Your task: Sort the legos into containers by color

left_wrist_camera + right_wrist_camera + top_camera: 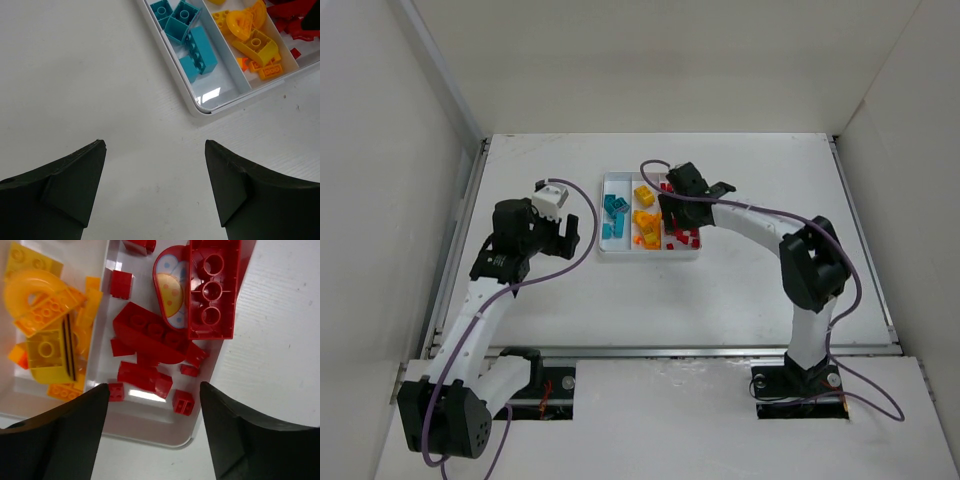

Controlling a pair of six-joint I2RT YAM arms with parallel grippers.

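**Tray and containers.** One shallow white square tray (650,254) lies on the tabletop (740,295), ahead of both arms and near the middle. Two thin white dividers (227,50) split it into three long containers side by side.

**Legos, by container.**
- Left container: teal legos (196,47), comprising a square block with round studs, a longer brick and a few smaller pieces. They are bunched toward the middle part. The near end shows bare white floor.
- Middle container: yellow and orange legos (47,335). There is a glossy yellow arch, studded yellow bricks, flat orange plates and a small orange piece, piled loosely against each other.
- Right container: red legos (150,337). A large brick lies hollow side up against the outer wall. Beside it are an oval piece with a pale spotted print, a curved studded piece and several tiny bricks scattered at the near end.

Every lego seen lies inside the tray, each colour in its own container.

**Left gripper** (155,145). It hangs over bare tabletop just off the tray's near left corner. The jaws are wide apart and hold nothing.

**Right gripper** (154,387). It is positioned over the near end of the red container. The jaws are spread with nothing clamped between them, and small red pieces lie loose on the tray floor below the gap.
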